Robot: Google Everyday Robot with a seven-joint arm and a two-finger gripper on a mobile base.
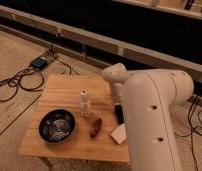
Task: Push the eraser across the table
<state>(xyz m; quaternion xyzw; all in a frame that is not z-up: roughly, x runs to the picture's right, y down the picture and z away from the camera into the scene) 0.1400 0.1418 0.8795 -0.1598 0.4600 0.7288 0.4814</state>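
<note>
Gripper (119, 118) is down low over the right-hand part of the table (59, 92), a dark tool hanging off the end of the big white arm (151, 120) and pointing down at the planks. Spread or closed? Can't tell, it reads as one dark shape.

Right there by its tip, on the near side, sits the eraser (119, 134), the little cream-white block, lying on the wood close to the table's front edge. Tip and eraser are just beside each other; whether they actually touch, I can't say.

Out to the left of the gripper, and a touch nearer the front, there's the reddish-brown object (96, 127), glossy, lying at a slant, near the eraser but apart from it. Further along that way is the black bowl (57, 125), round and ribbed inside, well away from the gripper on the table's front-left part.

Between bowl and gripper, set a little farther back, a white bottle (84, 103) stands upright, just behind the reddish-brown object. Behind the gripper, the arm's rounded white joint (114, 75) sits over the table's back edge.

Way off to the gripper's far left, down on the floor, black cables (14, 82) loop around and a small dark box (40, 62) lies among them.
</note>
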